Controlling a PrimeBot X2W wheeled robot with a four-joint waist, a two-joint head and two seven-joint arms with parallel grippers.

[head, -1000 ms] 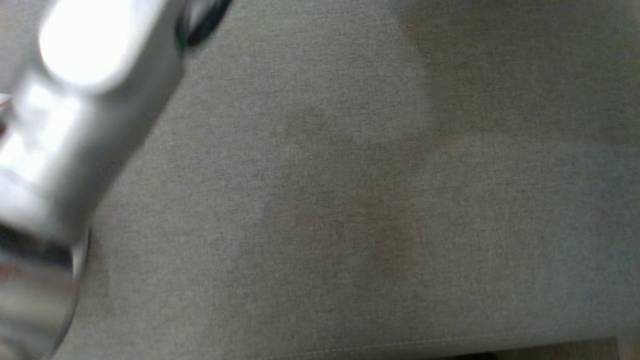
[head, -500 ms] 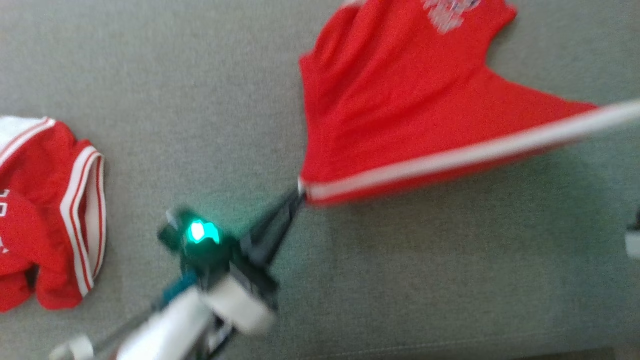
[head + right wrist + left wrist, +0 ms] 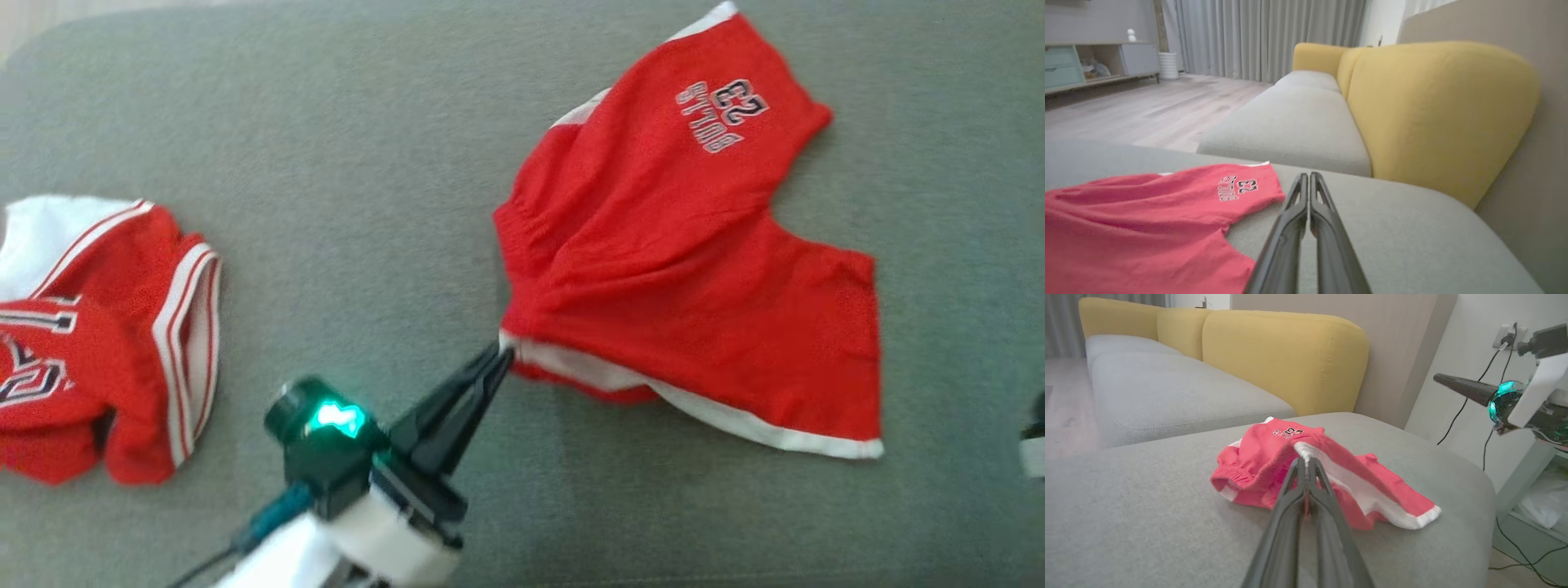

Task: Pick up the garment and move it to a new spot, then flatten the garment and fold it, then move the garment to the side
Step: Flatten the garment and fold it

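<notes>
The garment (image 3: 669, 269) is a pair of red shorts with white trim and a "23" print, lying spread on the grey cushion (image 3: 326, 163). My left gripper (image 3: 504, 357) is shut on the white-banded corner at the shorts' near left edge. In the left wrist view its fingertips (image 3: 1305, 460) pinch that band and the cloth (image 3: 1257, 465) bunches behind them. My right gripper (image 3: 1308, 175) is shut with nothing in it and hovers above the cushion, to the right of the unprinted leg. The left wrist view shows it (image 3: 1439, 378) raised at the upper right.
A second red and white garment (image 3: 82, 343) lies crumpled at the cushion's left side. Behind the cushion are a yellow sofa back (image 3: 1282, 355) and grey seats (image 3: 1298, 122). The cushion's right edge drops toward a wall with hanging cables (image 3: 1486, 396).
The head camera has shifted. The shorts' white hem, stretched taut toward the right half a second ago, now lies slack on the cushion. My left gripper still holds its corner.
</notes>
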